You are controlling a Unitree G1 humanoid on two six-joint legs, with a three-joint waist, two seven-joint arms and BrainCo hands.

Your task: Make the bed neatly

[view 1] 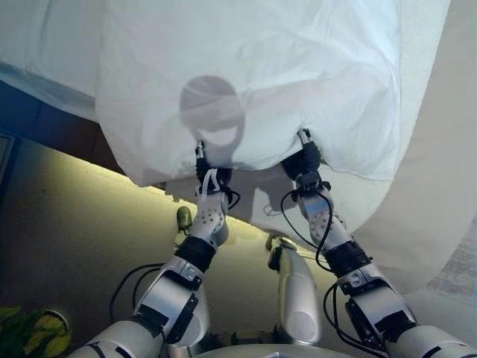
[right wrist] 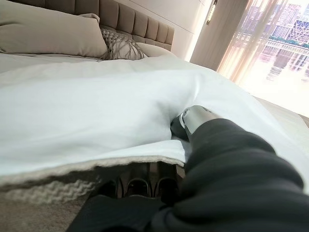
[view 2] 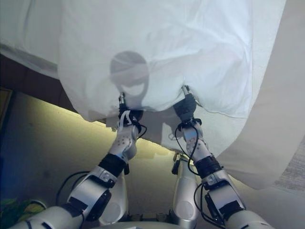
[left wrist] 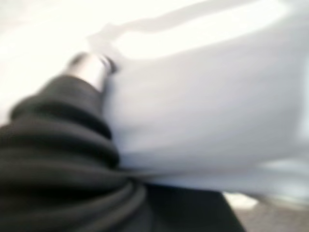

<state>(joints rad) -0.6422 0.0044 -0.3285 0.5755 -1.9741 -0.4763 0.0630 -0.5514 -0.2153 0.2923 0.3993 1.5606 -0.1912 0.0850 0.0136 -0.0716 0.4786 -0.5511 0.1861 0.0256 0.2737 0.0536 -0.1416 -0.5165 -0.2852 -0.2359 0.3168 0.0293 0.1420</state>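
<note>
- At the far left of the eye views a green plant point(view 1: 26, 328) sits on the floor point(view 1: 67, 246) in the lower corner, well apart from the bed
- A dark bed base point(view 1: 52, 123) runs under the mattress edge, and a strip of warm light glows on the floor below it
- The white duvet point(view 1: 253, 82) covers the bed and its near edge overhangs the side, bunched where the 2 hands meet it
- The left hand point(view 1: 203, 162) reaches up to the hem of the duvet; its dark ribbed cover shows, and a silver finger lies on top of the cloth, but it cannot be told whether the hand grips it
- The left wrist view shows only the cover, a silver finger point(left wrist: 89, 67) and white cloth pressed close against it
- The right hand point(view 1: 304, 153) meets the same hem just beside the left one, its fingers buried in the fold; their grip cannot be told
- In the right wrist view the duvet spreads across the bed toward a beige pillow point(right wrist: 48, 34), a woven cushion point(right wrist: 120, 48) and a padded headboard point(right wrist: 135, 21)
- To the right a pale curtain point(view 1: 440, 149) hangs beside the bed
</note>
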